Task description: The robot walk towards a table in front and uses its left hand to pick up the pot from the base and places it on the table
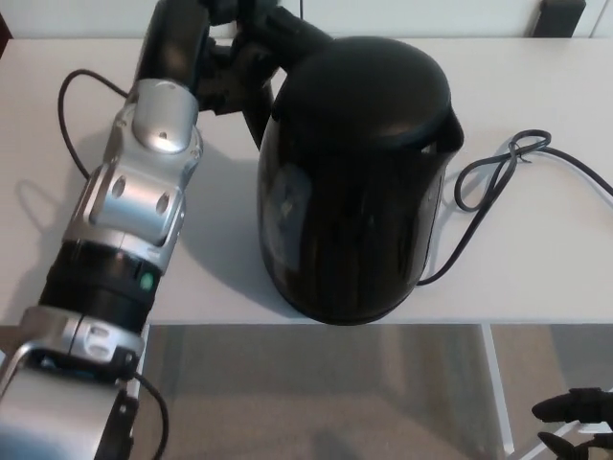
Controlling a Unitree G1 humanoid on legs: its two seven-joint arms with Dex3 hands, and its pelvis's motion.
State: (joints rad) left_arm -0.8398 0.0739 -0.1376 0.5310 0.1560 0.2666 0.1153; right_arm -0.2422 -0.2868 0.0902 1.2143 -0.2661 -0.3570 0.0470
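The left hand [238,59] is at 11 o'clock from the pot [354,182], and it is closed around the handle [287,34]. Hand and handle are both black, so the single fingers are difficult to separate, and the top edge cuts a part of them. The silver forearm [134,201] goes down from the hand towards 7 o'clock. The pot fills the middle, over the front edge of the white table [536,259]. Its body hides what is under it, so I cannot tell if it stands or hangs. At 3 o'clock a black cable [498,172] lies looped and disappears behind the pot. At 5 o'clock, at the corner, a small part of the right hand [575,422] shows; its state I cannot tell.
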